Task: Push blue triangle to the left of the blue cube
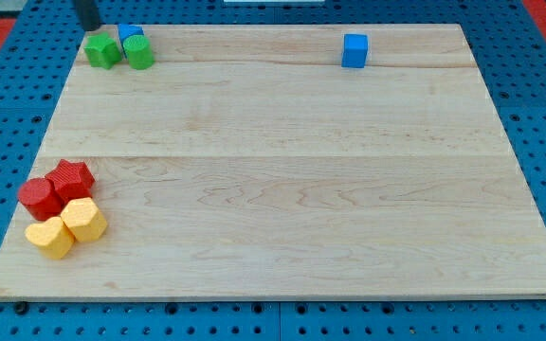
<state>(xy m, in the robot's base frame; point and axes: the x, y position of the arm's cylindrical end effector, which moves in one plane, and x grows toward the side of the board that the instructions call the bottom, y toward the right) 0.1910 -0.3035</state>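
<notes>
Up at the far left corner of the wooden board (pixel 273 189), my tip (pixel 90 26) stood just off the far edge. It was a dark rod, and only its low end showed at the view's top. I had no jaws to open or close, only the rod.

Just right of my tip sat a small bunch of three blocks. The blue triangle (pixel 128 34) was at the back of that bunch, mostly hidden, so its shape was hard to make out. In front of it were two green blocks. The green star-like block (pixel 102 50) was on the left, and the green round block (pixel 139 52) was on the right. They sat close to each other and the blue one behind them.

The blue cube (pixel 354 50) stood alone near the far edge, well over to the right, far apart from the bunch.

Near the left edge, closer to the near side, four more blocks huddled together. The red star block (pixel 71 178) and the red round block (pixel 38 197) were behind. The yellow six-sided block (pixel 84 219) and the yellow heart-like block (pixel 49 237) were in front.
</notes>
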